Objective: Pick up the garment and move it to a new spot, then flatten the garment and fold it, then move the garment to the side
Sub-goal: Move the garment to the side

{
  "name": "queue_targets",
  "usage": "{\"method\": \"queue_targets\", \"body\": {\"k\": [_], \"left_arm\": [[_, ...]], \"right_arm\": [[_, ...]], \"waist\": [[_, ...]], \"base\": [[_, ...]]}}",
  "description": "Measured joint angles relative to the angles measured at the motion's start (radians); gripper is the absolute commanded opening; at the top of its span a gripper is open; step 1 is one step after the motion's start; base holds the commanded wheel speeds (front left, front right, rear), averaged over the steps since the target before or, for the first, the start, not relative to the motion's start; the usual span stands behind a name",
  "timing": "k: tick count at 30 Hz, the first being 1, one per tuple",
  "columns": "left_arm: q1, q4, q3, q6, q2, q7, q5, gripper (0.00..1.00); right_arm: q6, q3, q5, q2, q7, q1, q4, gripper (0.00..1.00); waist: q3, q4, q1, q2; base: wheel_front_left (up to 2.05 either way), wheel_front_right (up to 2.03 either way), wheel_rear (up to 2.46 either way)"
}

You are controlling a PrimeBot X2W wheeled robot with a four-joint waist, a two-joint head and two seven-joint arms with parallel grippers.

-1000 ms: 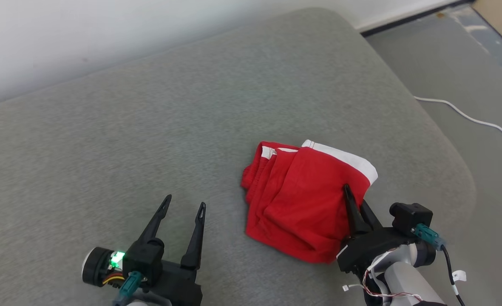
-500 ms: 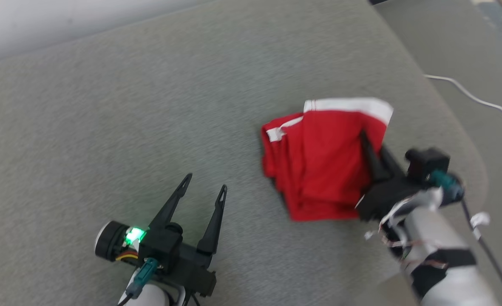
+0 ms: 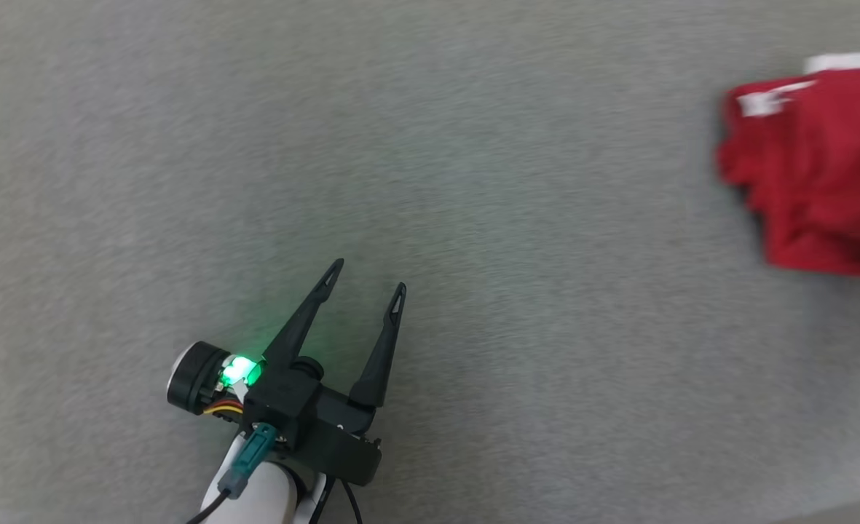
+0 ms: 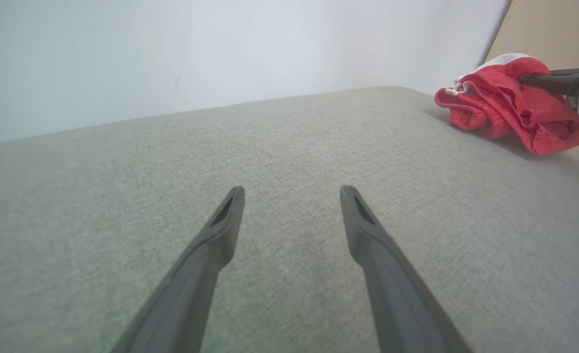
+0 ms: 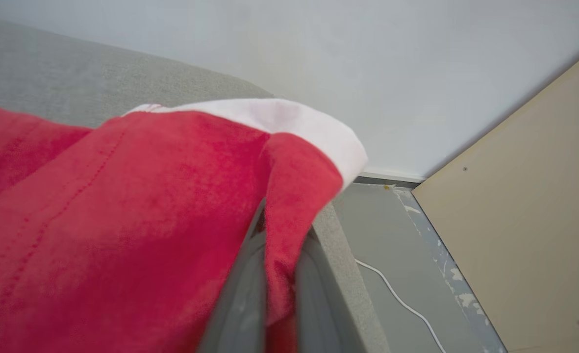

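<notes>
In the lower left of the head view the left hand [image 3: 368,275] is pointing toward the upper right, its two dark fingers spread wide and holding nothing. A green light [image 3: 239,370] is glowing at its wrist. In its own wrist view the fingers are reaching out over the bare grey cushion [image 4: 279,137]; whether the tips are touching the fabric cannot be told.

Further on, the red garment [image 3: 808,167] is sitting bunched at the right edge of the head view, well apart from the left hand, with its white band [image 3: 845,62] showing at the upper right corner. That part of the picture is blurred. In the left wrist view the same heap is showing in the upper right, near the cushion's far edge, and the right hand [image 4: 527,79] is reaching in across its top.

In the right wrist view the right hand is gripping a fold of the red cloth, which is running down between its two fingers and covering the left and centre of the frame. Beyond it a white wall [image 5: 416,73] is rising behind the cushion. At the lower right a white cable [image 5: 397,299] is trailing over the grey floor [image 5: 377,230], beside a tan board [image 5: 515,235].
</notes>
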Motion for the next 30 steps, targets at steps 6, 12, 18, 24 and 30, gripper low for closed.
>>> {"method": "queue_targets", "body": {"k": [6, 12, 18, 24, 30], "left_arm": [[0.005, -0.009, 0.016, 0.000, -0.005, 0.000, 0.000, 1.00], [0.007, -0.006, 0.021, 0.000, -0.015, 0.000, -0.001, 1.00], [0.023, -0.002, 0.054, 0.001, -0.015, 0.000, -0.003, 1.00], [0.054, 0.006, 0.093, 0.008, -0.017, 0.000, -0.008, 1.00], [0.102, 0.026, 0.146, 0.024, -0.018, 0.000, -0.014, 1.00]], "right_arm": [[0.000, -0.181, -0.124, -0.084, 0.000, -0.054, 0.047, 0.60], [0.000, -0.398, -0.247, -0.025, 0.000, -0.053, -0.109, 1.00], [0.000, -0.363, -0.219, 0.158, 0.000, 0.019, -0.295, 1.00], [0.000, -0.292, -0.131, 0.276, 0.000, 0.138, -0.415, 1.00], [0.000, -0.205, -0.053, 0.379, 0.000, 0.313, -0.485, 1.00]], "waist": [[0.040, 0.090, 0.0000, 0.0000], [0.054, 0.131, 0.0000, 0.0000], [0.017, 0.127, 0.0000, 0.0000], [-0.032, 0.120, -0.0002, -0.0002], [-0.095, 0.125, -0.0003, -0.0002]], "base": [[0.00, 0.00, 0.00], [0.00, 0.00, 0.00], [0.00, 0.00, 0.00], [0.00, 0.00, 0.00], [0.00, 0.00, 0.00]]}}
